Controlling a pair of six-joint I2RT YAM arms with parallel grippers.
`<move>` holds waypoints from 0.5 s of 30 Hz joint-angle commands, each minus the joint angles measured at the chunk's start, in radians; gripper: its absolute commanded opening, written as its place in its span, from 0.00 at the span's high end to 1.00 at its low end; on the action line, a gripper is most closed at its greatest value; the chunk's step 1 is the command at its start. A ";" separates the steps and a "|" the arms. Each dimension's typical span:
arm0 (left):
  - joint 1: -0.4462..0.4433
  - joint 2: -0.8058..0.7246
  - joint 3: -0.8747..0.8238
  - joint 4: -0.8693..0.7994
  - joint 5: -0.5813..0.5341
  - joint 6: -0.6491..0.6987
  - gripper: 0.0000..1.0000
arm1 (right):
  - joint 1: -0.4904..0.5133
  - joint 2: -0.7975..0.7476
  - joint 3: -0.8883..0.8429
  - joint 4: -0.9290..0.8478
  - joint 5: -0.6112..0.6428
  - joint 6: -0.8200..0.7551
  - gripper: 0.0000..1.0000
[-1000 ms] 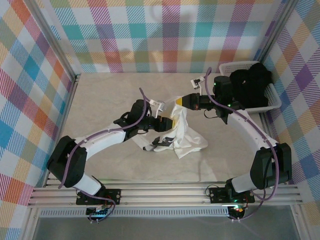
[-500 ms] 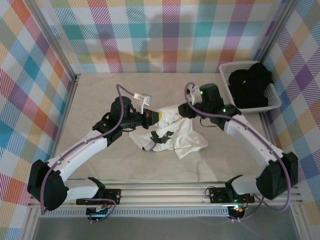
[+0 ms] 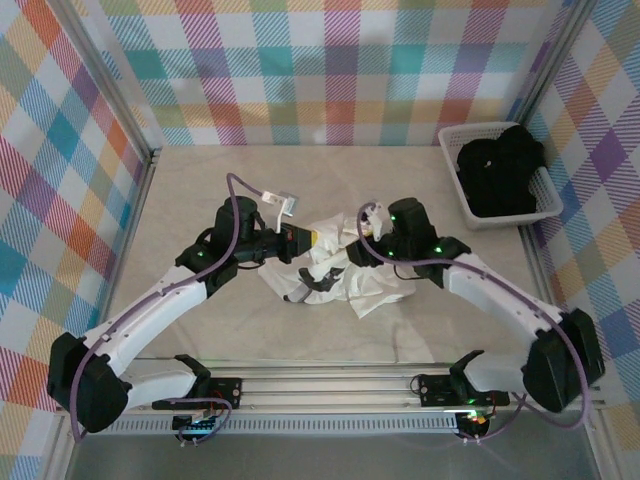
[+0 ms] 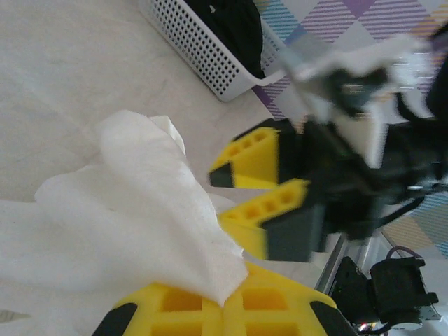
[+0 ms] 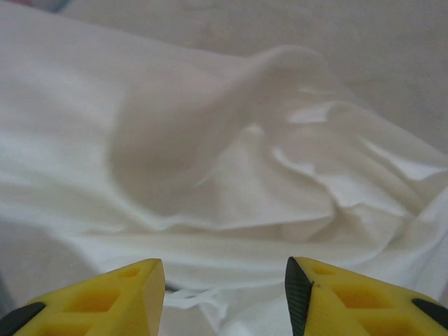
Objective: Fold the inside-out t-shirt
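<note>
Inside-out t-shirt lay crumpled in heap, no fold made — whole folding left. Left gripper pinched cloth edge; right gripper fingers spread, empty, just above cloth.

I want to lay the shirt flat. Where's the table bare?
Bare: far strip between t-shirt and back wall; near strip along the front rail. Crowded: the middle, around left gripper and right gripper; the basket corner.

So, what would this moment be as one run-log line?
left gripper: shut on t-shirt | right gripper: open at t-shirt | t-shirt: crumpled, not yet folded | black garment: in basket
</note>
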State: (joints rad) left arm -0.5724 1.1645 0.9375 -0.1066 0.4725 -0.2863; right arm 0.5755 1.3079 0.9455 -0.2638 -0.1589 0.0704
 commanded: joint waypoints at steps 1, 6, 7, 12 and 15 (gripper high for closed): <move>0.013 -0.032 -0.002 -0.013 -0.020 0.030 1.00 | -0.024 0.083 0.103 -0.014 0.110 0.000 0.51; 0.013 -0.033 -0.003 -0.019 -0.025 0.038 1.00 | -0.040 0.202 0.137 0.029 0.144 0.001 0.49; 0.013 -0.034 -0.003 -0.019 -0.028 0.039 1.00 | -0.040 0.236 0.152 0.027 0.142 -0.004 0.49; 0.013 -0.048 -0.011 -0.019 -0.070 0.030 1.00 | -0.044 0.317 0.169 0.102 0.024 0.004 0.67; 0.015 -0.061 -0.014 -0.044 -0.189 0.006 1.00 | -0.067 0.254 0.167 0.107 -0.094 0.014 0.98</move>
State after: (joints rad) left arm -0.5713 1.1461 0.9371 -0.1379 0.3897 -0.2687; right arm 0.5270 1.6329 1.0958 -0.2142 -0.1207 0.0757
